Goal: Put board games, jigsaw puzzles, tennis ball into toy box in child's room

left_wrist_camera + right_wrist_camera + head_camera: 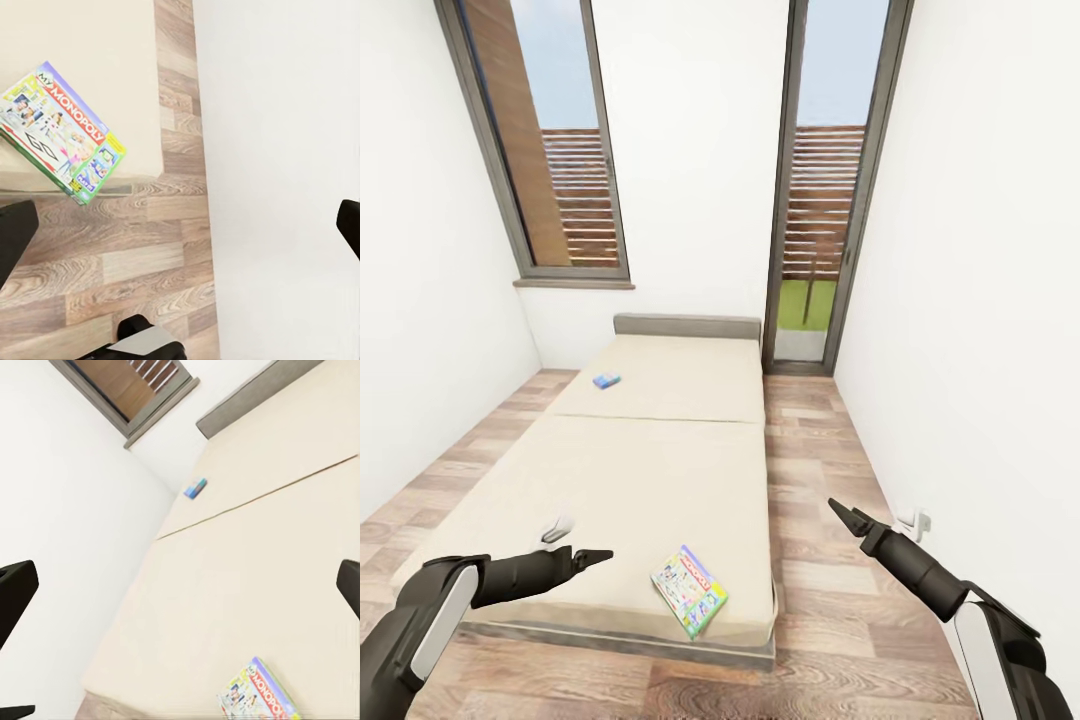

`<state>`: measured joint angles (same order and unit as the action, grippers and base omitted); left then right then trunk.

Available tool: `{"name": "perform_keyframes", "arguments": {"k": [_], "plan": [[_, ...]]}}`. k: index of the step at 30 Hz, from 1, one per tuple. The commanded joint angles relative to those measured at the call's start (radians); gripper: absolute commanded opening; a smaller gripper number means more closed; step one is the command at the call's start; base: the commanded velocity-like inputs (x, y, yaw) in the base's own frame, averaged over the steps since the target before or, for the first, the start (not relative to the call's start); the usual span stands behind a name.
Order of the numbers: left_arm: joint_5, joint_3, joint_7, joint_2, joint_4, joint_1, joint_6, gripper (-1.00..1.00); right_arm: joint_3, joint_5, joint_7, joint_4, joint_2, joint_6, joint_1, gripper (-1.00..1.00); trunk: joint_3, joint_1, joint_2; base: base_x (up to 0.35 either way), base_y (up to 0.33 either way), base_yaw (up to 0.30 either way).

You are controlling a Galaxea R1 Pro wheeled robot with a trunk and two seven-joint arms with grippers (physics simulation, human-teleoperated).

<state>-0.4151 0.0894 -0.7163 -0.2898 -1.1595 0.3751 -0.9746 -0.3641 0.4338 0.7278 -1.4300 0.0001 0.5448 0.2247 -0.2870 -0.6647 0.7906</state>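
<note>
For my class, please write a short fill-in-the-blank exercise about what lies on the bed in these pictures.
1. The Monopoly box lies near the ____ end of the bed.
2. The small ____ box lies on the section nearer the headboard.
3. The floor is made of ____ planks.

Missing words: foot; blue; wood

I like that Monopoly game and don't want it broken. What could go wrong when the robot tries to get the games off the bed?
Two things might go wrong.

1. The Monopoly box lies close to the foot edge of the bed. A clumsy push could slide it onto the wood floor.

2. The small blue box sits far up by the headboard. Both claws, left and right, hang near the foot end, so reaching it probably means moving closer or leaning over.
</note>
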Motion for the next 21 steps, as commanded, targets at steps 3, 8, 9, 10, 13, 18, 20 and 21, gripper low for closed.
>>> {"name": "perform_keyframes", "arguments": {"k": [3, 8, 9, 10, 13, 18, 20, 21], "plan": [[0.002, 0.001, -0.005, 0.000, 0.000, 0.001, -0.004, 1.00, -0.001, 0.006, 0.001, 0.000, 0.001, 0.007, 0.001, 1.00, -0.011, -0.011, 0.022, -0.103, 0.000, 0.000], [0.003, 0.000, -0.004, 0.001, 0.000, 0.001, -0.002, 1.00, -0.001, 0.006, 0.002, 0.000, 0.001, 0.007, 0.001, 1.00, -0.027, -0.031, 0.057, -0.035, 0.000, 0.000], [0.003, -0.001, -0.004, 0.001, 0.000, 0.001, -0.001, 1.00, -0.001, 0.006, 0.002, 0.000, 0.000, 0.007, 0.001, 1.00, -0.030, -0.034, 0.064, -0.011, 0.000, 0.000], [0.003, -0.001, -0.004, 0.001, 0.000, 0.001, -0.001, 1.00, -0.001, 0.006, 0.002, 0.000, 0.000, 0.007, 0.001, 1.00, -0.033, -0.038, 0.071, -0.007, 0.000, 0.000], [0.005, -0.002, -0.001, 0.001, 0.001, 0.001, 0.000, 1.00, -0.001, 0.006, 0.002, 0.000, 0.000, 0.007, 0.001, 1.00, -0.042, -0.050, 0.092, -0.004, 0.000, 0.000], [0.023, -0.002, 0.040, 0.003, 0.003, 0.001, 0.000, 1.00, -0.001, 0.007, 0.002, 0.000, -0.002, 0.007, 0.001, 1.00, -0.058, -0.069, 0.127, -0.001, 0.000, 0.000], [0.025, -0.003, 0.056, 0.004, 0.004, 0.001, 0.000, 1.00, -0.001, 0.007, 0.002, 0.000, -0.002, 0.007, 0.001, 1.00, -0.064, -0.077, 0.141, 0.000, 0.000, 0.000], [0.026, -0.003, 0.065, 0.005, 0.004, 0.002, 0.000, 1.00, -0.001, 0.007, 0.002, 0.000, -0.003, 0.007, 0.001, 1.00, -0.067, -0.080, 0.148, 0.000, 0.000, 0.000]]}}
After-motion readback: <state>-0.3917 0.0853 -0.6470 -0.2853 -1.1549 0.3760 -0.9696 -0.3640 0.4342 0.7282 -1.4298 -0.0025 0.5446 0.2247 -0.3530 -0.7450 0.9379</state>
